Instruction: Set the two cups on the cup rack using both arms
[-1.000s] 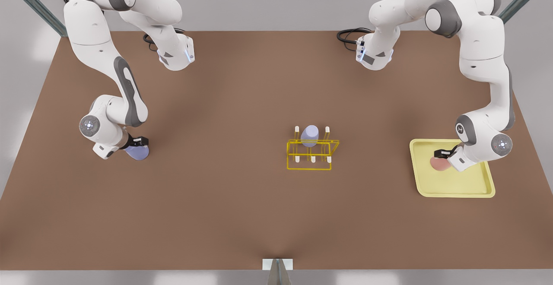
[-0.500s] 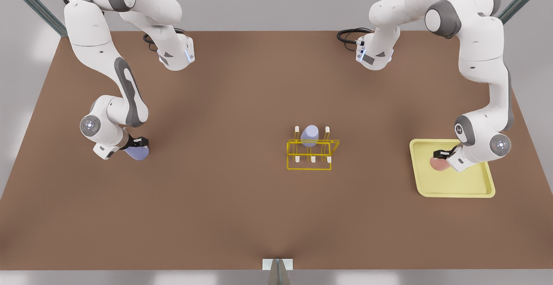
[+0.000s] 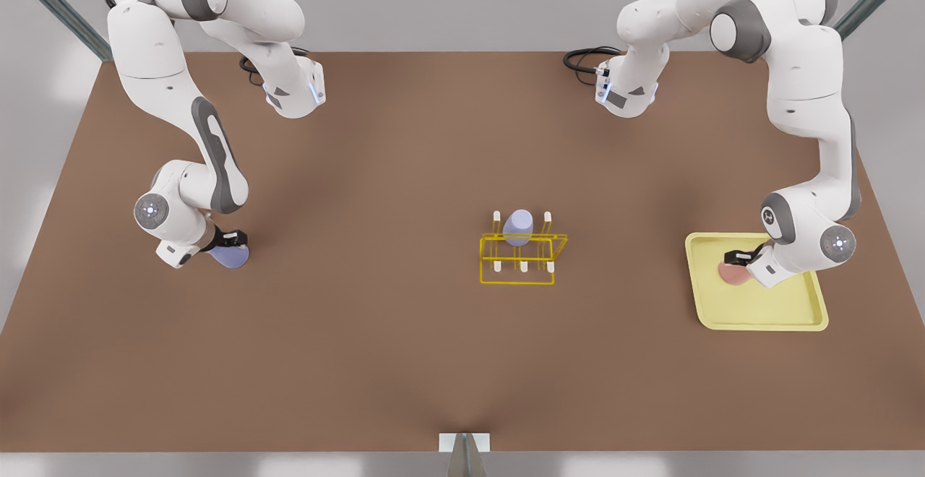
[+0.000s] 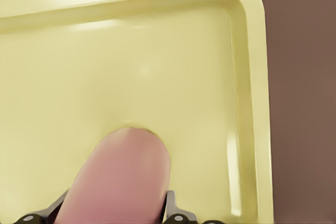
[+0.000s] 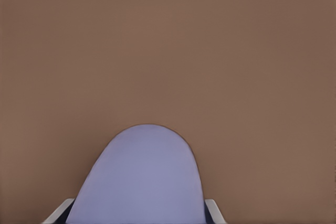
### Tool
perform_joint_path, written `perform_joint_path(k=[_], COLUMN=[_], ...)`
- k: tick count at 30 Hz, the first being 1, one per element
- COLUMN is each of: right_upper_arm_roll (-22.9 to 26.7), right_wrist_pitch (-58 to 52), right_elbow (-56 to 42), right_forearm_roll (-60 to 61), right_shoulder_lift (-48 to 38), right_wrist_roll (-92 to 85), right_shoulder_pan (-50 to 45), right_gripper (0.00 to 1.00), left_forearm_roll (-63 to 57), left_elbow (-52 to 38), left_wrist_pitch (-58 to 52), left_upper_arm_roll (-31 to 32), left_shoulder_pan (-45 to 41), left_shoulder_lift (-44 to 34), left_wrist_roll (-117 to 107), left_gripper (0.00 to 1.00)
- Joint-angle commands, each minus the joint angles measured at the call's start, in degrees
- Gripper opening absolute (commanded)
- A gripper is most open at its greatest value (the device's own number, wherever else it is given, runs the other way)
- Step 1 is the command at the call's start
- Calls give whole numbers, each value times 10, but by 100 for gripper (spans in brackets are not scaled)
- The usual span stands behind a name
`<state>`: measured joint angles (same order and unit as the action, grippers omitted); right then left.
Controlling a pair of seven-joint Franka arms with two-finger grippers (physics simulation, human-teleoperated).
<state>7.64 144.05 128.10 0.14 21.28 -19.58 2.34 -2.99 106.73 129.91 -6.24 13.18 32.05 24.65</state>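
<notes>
**Both cups between the fingers, neither lifted yet**

Over the last second almost nothing has shifted: both arms have only settled slightly at their cups, which suggests the grasps are being secured, with the carry to the rack yet to come.

The left gripper [image 3: 738,257] sits low over the yellow tray [image 3: 766,318], its fingers hugging the pink cup [image 4: 118,179] on either flank; the cup lies between them, its closed end pointing away across the tray floor.

The right gripper [image 3: 233,237] likewise clasps a lavender cup [image 5: 140,179] on the worktop [image 3: 376,361], the cup jutting out ahead of the fingers.

The cup rack [image 3: 520,254] stands well apart from both grippers, between them, with another lavender cup [image 3: 518,227] already on it.
</notes>
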Motion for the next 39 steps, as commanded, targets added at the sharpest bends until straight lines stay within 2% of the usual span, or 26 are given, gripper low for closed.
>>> perform_joint_path(k=[1,4,5,6,8,11,14,17,20,23,27,32,33,34,37,39], right_upper_arm_roll=[0,0,0,-1,-1,-1,-10,-11,-45,-77,-102,-103,-103,-103,-105,-133], right_wrist_pitch=[-2,-3,-3,-3,-5,-9,-47,-71,-72,-72,-72,-75,-93,-112,-134,-146], right_elbow=[0,-4,-4,-4,-5,-7,-29,-51,-66,-82,-95,-159,-196,-225,-291,-344], right_forearm_roll=[3,3,3,3,3,3,4,3,23,37,94,179,209,230,286,324], right_shoulder_lift=[1,2,2,2,0,-6,-10,-12,-11,-5,2,26,46,53,80,104], right_wrist_roll=[-6,-6,-6,-6,-6,-7,-6,-6,-6,0,2,2,1,0,-1,-1], right_shoulder_pan=[1,-1,-1,-1,-2,-3,-4,-13,-16,-16,-44,-126,-144,-156,-186,-186], right_gripper=[84,82,76,75,75,75,75,75,75,75,75,75,75,75,75,75], left_forearm_roll=[1,21,26,26,43,68,64,64,64,66,64,51,50,49,42,41], left_elbow=[0,-15,-20,-20,-28,-84,-140,-151,-152,-194,-195,-192,-193,-193,-193,-193], left_wrist_pitch=[-11,-66,-76,-78,-100,-164,-194,-198,-208,-209,-209,-236,-235,-234,-234,-234], left_upper_arm_roll=[0,10,10,10,11,94,190,245,255,306,313,313,313,313,313,313], left_shoulder_pan=[0,-24,-32,-47,-74,-76,-90,-93,-141,-144,-149,-170,-170,-170,-169,-169], left_shoulder_lift=[-1,-25,-32,-41,-51,-45,-41,-40,-40,-21,-11,-1,0,2,3,3], left_wrist_roll=[-2,-69,-84,-107,-125,-241,-463,-560,-672,-791,-791,-790,-790,-790,-790,-790], left_gripper=[83,83,83,83,83,83,83,83,84,84,84,84,88,100,100,100])
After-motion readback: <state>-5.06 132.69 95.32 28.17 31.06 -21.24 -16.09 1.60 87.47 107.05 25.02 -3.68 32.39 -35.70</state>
